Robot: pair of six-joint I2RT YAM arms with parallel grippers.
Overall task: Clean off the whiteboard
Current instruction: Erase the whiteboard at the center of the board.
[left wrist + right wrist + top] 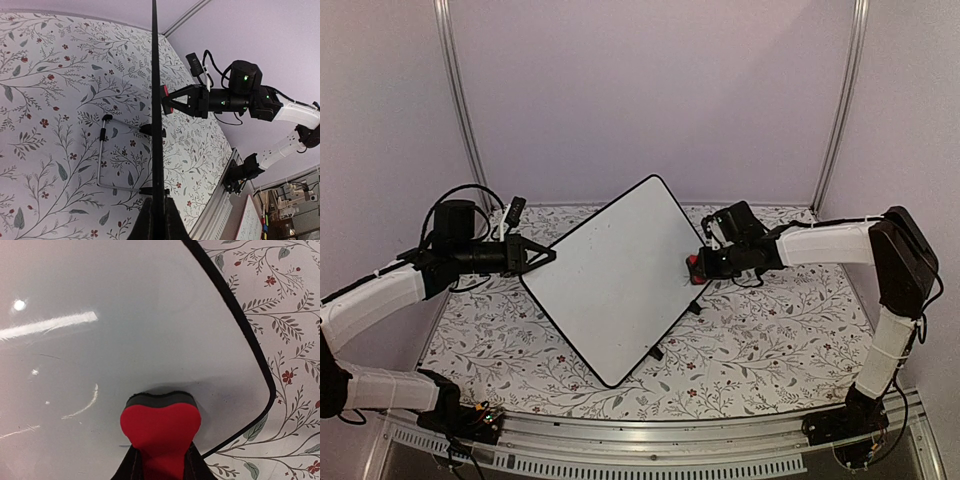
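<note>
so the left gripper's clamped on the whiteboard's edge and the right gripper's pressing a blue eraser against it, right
Not quite: the eraser is red, not blue, as the right wrist view shows. The left gripper does clamp the whiteboard edge, and the right gripper presses the eraser on it.

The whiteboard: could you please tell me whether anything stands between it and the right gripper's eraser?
Nothing visible does. The right gripper holds the red eraser, whose dark felt edge appears to rest directly on the whiteboard near its right corner. The left gripper clamps the opposite edge, clear of that spot.
</note>
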